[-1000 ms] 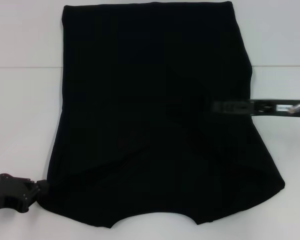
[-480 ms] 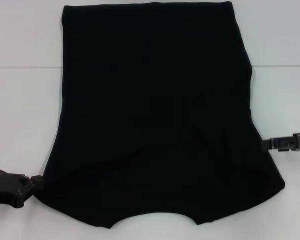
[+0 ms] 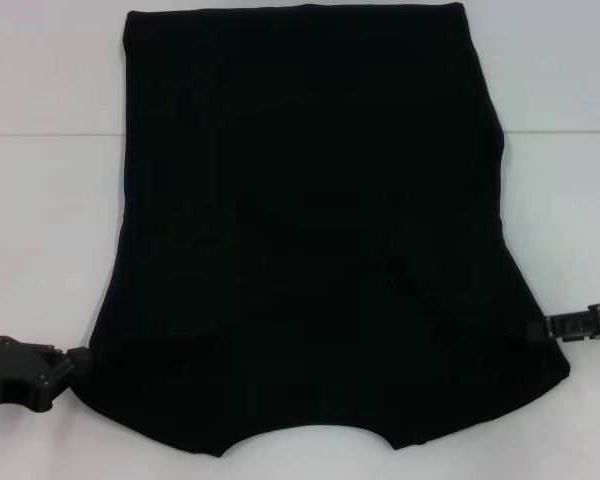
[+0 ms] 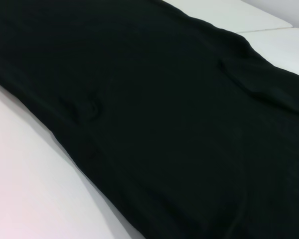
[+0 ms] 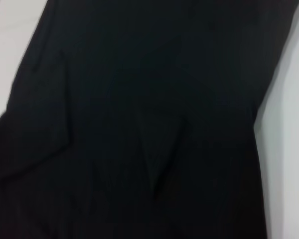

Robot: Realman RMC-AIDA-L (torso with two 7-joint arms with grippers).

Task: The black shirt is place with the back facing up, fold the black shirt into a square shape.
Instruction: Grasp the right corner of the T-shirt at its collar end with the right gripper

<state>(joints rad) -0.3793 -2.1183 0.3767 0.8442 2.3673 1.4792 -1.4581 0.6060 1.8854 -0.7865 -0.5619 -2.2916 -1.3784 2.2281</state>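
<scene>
Left claw [image 3: 75, 358] at shirt's near left corner, touching the hem; closed on the cloth. Right claw [image 3: 560, 327] at near right edge, touching cloth; can't tell if open or closed. Shirt [image 3: 315, 230] flat on white table [image 3: 40, 200], sleeves folded in, neckline nearest robot.

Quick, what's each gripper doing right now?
Left gripper: at the black shirt's near left corner; closed on the cloth.
Right gripper: at the shirt's near right edge; grip cannot be told.
</scene>
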